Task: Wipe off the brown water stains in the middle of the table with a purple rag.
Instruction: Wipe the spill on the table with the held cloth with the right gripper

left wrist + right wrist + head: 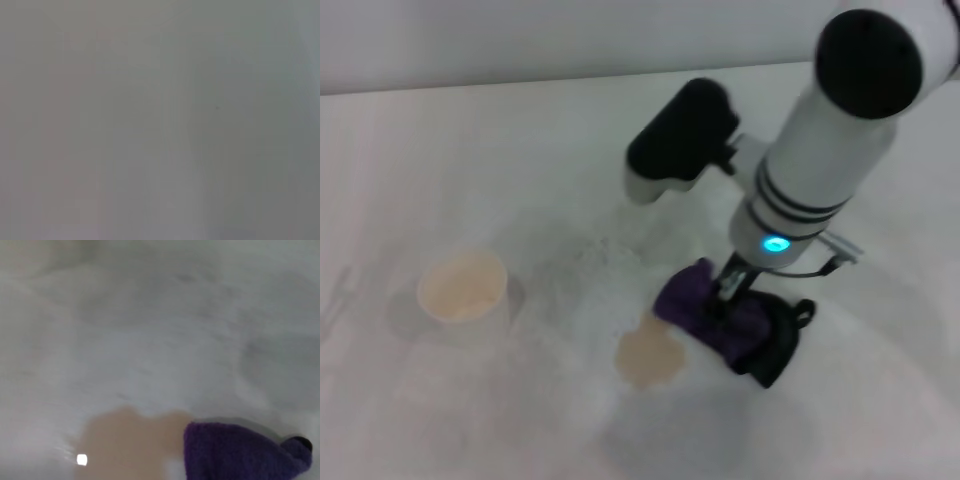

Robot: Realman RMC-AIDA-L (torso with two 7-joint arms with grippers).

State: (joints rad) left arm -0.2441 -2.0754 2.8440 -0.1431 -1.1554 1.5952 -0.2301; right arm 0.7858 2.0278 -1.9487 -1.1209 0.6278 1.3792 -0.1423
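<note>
The purple rag (705, 312) lies bunched on the white table (470, 150), its black edge and loop at its right side. My right gripper (725, 293) comes down from above into the middle of the rag and is shut on it. The brown water stains (648, 357) form one tan blotch touching the rag's lower left edge. In the right wrist view the rag (240, 452) sits right beside the blotch (127, 440), slightly overlapping its rim. My left gripper is out of view; its wrist view shows only plain grey.
A cream paper cup (463, 285) holding tan liquid stands at the left of the table. Faint grey smudges (590, 270) spread between the cup and the rag. The table's far edge (520, 85) runs along the back.
</note>
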